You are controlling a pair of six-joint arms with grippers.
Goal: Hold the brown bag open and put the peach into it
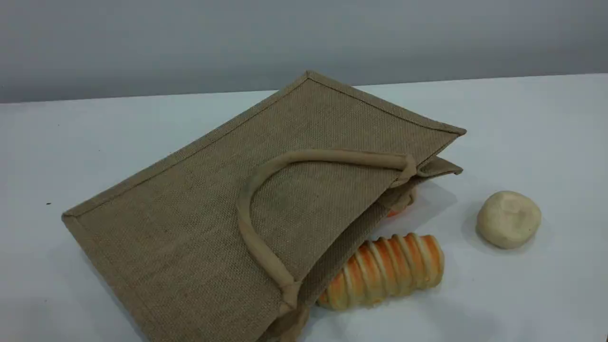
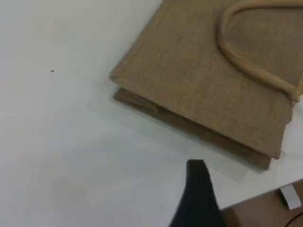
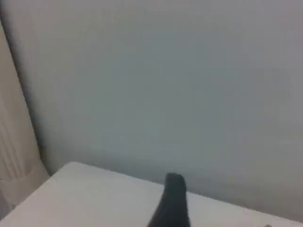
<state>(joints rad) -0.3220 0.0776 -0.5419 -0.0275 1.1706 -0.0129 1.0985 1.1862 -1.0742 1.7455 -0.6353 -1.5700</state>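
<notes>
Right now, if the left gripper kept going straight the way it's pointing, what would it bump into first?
Probably the brown bag. The left gripper's fingertip points over bare table toward the bag's near edge, with nothing between them. Depth is unclear, so it might touch the table first.

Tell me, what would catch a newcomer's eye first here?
The big brown bag lying flat across the middle of the white table, one beige handle looped over its top side. By its open right-hand edge lie a striped orange bread roll and, farther right, a cream-white lumpy ball. A bit of orange-pink peeks from under the bag's mouth; no arms show in the scene view.
</notes>
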